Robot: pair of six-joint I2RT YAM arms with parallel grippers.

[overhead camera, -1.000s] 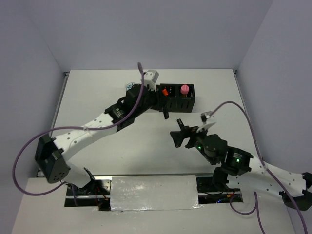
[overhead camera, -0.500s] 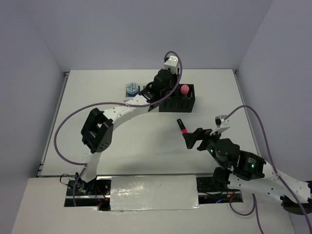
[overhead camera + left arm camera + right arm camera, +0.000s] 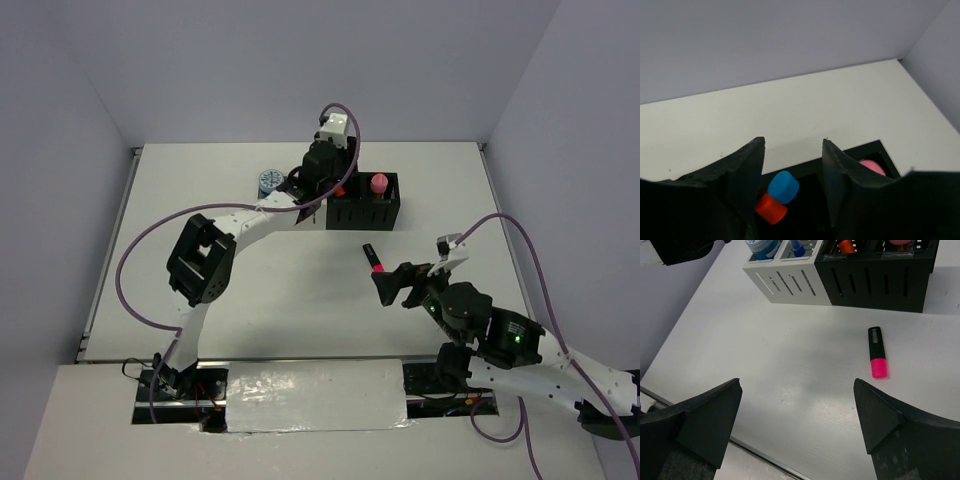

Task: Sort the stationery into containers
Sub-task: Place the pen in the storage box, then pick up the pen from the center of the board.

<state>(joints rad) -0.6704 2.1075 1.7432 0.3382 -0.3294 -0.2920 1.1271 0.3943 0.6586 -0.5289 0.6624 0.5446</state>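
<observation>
The left arm (image 3: 250,222) reaches across the worktop (image 3: 180,190) to the black organiser (image 3: 375,212). Its jaws hang over that organiser's left compartment. In the left wrist view they stand apart and hold nothing. Between them, down in the compartment, show a blue cap (image 3: 783,186) and an orange cap (image 3: 771,208), touching each other. The highlighter bodies below them are lost in the dark. The pink cylinder (image 3: 378,184) stands upright in the right compartment.

The white organiser (image 3: 790,287) sits against the black one's left side, slotted fronts in line. Its left compartment holds a blue-white disc (image 3: 760,246) and its right compartment a blue-capped tube (image 3: 796,247) — only the tops show at the edge of the right wrist view. From above, the left arm covers most of the white organiser.

One highlighter (image 3: 876,358) lies flat on the worktop in front of the black organiser, apart from it. Its black end points at the slots and its pink cap points toward the near edge.

The right jaws are wide apart and empty, held above the worktop on the near side of that highlighter — close to it in the top view, not touching.
</observation>
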